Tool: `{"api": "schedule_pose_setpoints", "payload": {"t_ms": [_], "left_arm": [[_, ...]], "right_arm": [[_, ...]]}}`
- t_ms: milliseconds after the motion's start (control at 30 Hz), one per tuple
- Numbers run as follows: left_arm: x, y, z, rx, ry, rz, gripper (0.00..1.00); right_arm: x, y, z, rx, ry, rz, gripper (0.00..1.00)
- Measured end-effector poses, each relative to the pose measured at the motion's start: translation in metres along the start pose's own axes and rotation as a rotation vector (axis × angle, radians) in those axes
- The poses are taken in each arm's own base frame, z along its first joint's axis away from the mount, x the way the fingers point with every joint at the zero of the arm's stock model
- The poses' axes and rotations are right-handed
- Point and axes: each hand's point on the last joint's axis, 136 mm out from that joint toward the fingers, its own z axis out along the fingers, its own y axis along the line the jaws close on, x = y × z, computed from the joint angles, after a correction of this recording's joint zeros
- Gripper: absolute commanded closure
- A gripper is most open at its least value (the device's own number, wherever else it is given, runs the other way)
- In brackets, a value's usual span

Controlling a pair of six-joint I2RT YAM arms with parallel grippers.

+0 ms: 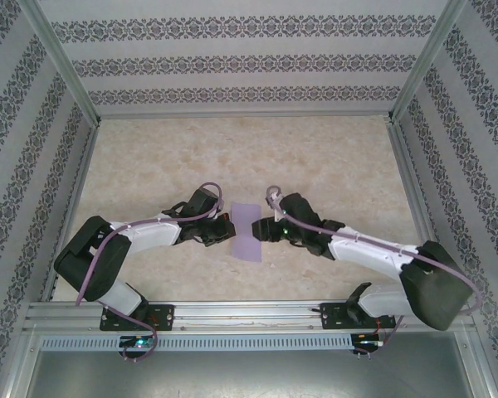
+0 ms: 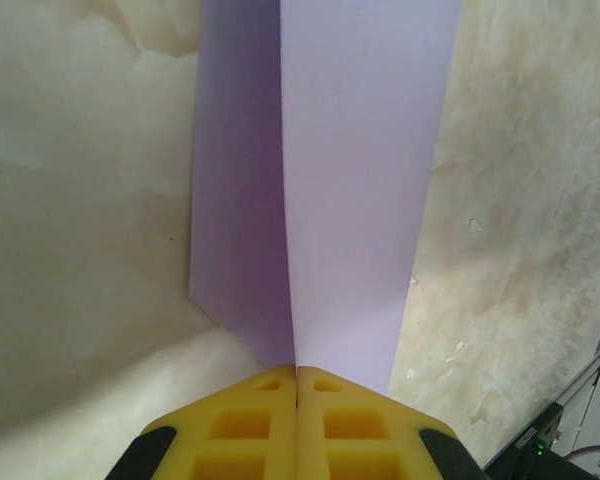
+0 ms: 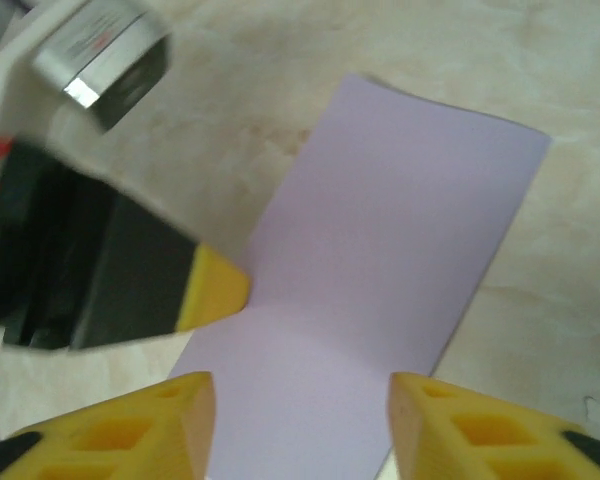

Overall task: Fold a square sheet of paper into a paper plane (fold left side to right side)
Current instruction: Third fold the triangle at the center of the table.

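Note:
The square sheet of paper (image 1: 247, 230) is lavender and lies mid-table between the two grippers as a narrow rectangle. In the left wrist view the sheet (image 2: 355, 180) rises from the table along a straight crease, with a darker flap on its left. My left gripper (image 2: 297, 372) is shut on the sheet's near edge, right at that crease. In the top view the left gripper (image 1: 229, 230) sits at the sheet's left side. My right gripper (image 3: 300, 385) is open above the sheet (image 3: 400, 220), its yellow fingers apart with paper showing between them. The left fingertip (image 3: 216, 286) touches the sheet's edge there.
The table (image 1: 332, 157) is pale and marble-patterned, with patterned walls on three sides. A metal rail (image 1: 249, 313) carrying both arm bases runs along the near edge. Free room lies beyond the sheet and to either side of the arms.

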Motion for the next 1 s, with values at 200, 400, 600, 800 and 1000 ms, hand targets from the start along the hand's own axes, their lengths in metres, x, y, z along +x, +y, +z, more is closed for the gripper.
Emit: {"api": "schedule_pose_setpoints", "payload": {"t_ms": [200,400,600,800,1000], "left_arm": [[0.000,-0.001,-0.002,0.005,-0.005,-0.029,1.00],[0.000,-0.002,-0.003,0.008,-0.006,-0.044,1.00],[0.002,-0.002,-0.003,0.008,-0.002,-0.056,1.00],[0.002,-0.003,-0.003,0.008,-0.002,-0.058,1.00],[0.002,-0.003,-0.003,0.008,-0.002,-0.060,1.00]], "right_arm": [[0.045,0.034,0.001,0.055,0.002,-0.308,0.27],[0.080,0.052,0.015,0.150,0.010,-0.595,0.17],[0.085,0.049,0.037,0.266,0.027,-0.731,0.18],[0.071,0.054,0.050,0.326,0.001,-0.784,0.29],[0.067,0.054,0.053,0.350,-0.006,-0.803,0.51]]}}
